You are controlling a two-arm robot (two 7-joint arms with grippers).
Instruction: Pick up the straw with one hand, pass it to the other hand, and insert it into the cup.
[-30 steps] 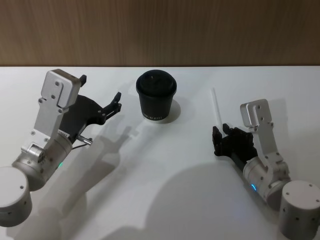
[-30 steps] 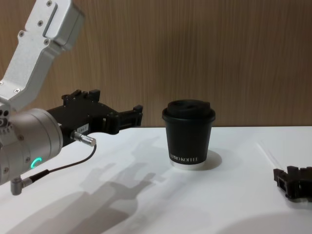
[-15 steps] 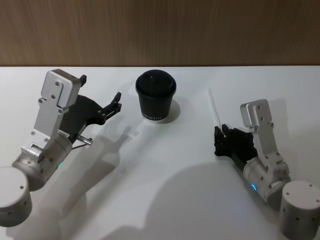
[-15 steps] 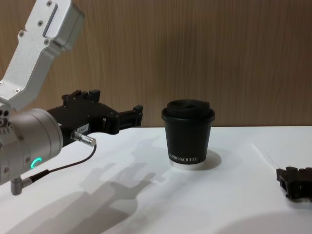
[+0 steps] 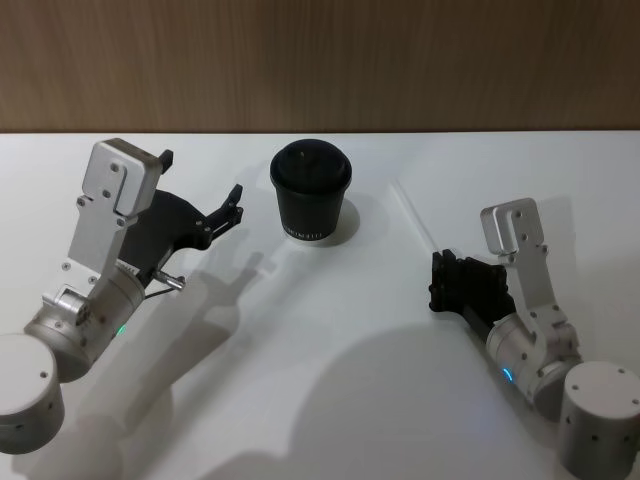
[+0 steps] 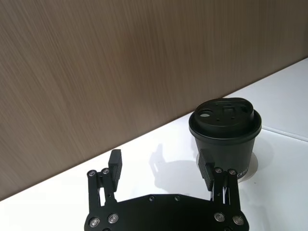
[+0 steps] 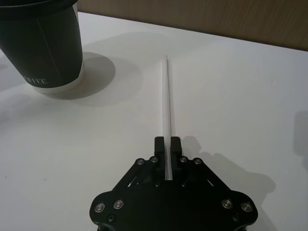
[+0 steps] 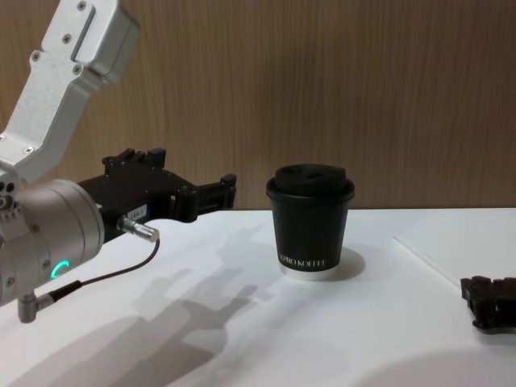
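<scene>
The black cup [image 5: 311, 190] with its black lid stands upright at the middle back of the white table [image 5: 330, 350]. The thin white straw [image 5: 417, 217] points from my right gripper [image 5: 441, 277] towards the back left, close over the table. In the right wrist view, the right gripper [image 7: 168, 143] is shut on the straw [image 7: 166, 96], with the cup [image 7: 43, 48] off to one side. My left gripper [image 5: 200, 182] hovers open to the left of the cup. The left wrist view shows its fingers [image 6: 114, 162] spread wide before the cup [image 6: 225, 132].
A wooden wall [image 5: 320, 60] runs behind the table. A thin black cable with a metal plug [image 8: 133, 230] hangs at the left wrist. The table shows bare white surface between the two arms and in front of the cup [image 8: 310, 218].
The straw's far tip has swung left, closer to the cup, as the right gripper closed on it. The left arm has not moved.
</scene>
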